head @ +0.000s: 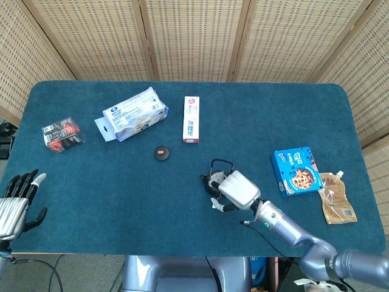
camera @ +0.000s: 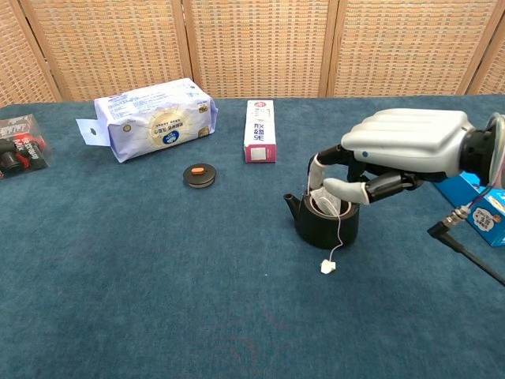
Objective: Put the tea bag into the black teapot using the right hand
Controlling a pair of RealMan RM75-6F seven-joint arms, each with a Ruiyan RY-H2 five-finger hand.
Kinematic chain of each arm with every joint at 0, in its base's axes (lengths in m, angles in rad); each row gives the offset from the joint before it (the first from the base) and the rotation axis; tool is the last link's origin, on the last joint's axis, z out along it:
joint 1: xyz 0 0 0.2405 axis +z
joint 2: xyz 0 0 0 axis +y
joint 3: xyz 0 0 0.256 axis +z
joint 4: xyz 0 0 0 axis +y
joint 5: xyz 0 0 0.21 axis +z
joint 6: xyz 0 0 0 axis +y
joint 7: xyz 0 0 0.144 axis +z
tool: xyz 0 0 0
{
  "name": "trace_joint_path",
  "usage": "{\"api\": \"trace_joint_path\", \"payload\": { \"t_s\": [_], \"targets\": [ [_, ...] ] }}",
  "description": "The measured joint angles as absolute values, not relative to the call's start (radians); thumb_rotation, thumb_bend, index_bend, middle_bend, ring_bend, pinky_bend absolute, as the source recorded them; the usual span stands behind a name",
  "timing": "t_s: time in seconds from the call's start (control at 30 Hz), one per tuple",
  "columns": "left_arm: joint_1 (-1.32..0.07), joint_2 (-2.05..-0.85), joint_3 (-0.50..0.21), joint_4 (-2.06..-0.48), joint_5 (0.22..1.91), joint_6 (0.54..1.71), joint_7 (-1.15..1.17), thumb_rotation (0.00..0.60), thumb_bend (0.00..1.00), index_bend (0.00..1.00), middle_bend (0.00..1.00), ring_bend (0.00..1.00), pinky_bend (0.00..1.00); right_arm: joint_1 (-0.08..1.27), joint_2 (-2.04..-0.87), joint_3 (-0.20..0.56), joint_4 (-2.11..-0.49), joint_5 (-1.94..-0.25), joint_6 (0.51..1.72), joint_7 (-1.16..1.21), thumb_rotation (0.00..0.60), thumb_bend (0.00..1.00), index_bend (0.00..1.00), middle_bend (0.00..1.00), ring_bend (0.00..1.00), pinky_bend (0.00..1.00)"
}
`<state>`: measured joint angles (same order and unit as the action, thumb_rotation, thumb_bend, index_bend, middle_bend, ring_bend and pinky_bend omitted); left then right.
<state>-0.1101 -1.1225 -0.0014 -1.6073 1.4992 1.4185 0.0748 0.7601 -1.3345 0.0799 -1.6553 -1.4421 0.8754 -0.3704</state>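
Tea bag (camera: 324,203) sits inside black teapot (camera: 325,223), right hand (camera: 406,146) fingers (camera: 341,189) released above.

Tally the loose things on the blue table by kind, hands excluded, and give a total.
Soft packets and pouches: 3
Cardboard boxes: 2
Black teapot: 1
Round black lid: 1
White tea bag: 1
Total: 8

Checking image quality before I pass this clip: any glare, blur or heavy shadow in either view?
Head view: even light, sharp, no glare; the teapot is partly covered by the right hand. Chest view: sharp, with a soft shadow under the right hand beside the teapot; the tea bag and its tag read clearly.
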Motion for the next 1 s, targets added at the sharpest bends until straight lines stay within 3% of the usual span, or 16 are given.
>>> {"api": "trace_joint_path", "payload": {
  "t_s": [0.4,1.0],
  "targets": [
    [-0.118,-1.107,-0.011,-1.622,1.504,1.423,0.085,0.6,0.41,0.0,0.0,0.0,0.0,0.811,-1.323,0.094,-1.645,-1.33,0.785,-0.426,0.0,0.73,0.31,0.89,0.89,0.98],
    [-0.119,-1.104,-0.009,-1.627,1.504,1.421,0.086,0.6,0.41,0.0,0.0,0.0,0.0,0.841,-1.343,0.057,-1.59,-1.231,0.751,-0.534,0.0,0.74,0.31,0.9,0.89,0.98]
  ]
}}
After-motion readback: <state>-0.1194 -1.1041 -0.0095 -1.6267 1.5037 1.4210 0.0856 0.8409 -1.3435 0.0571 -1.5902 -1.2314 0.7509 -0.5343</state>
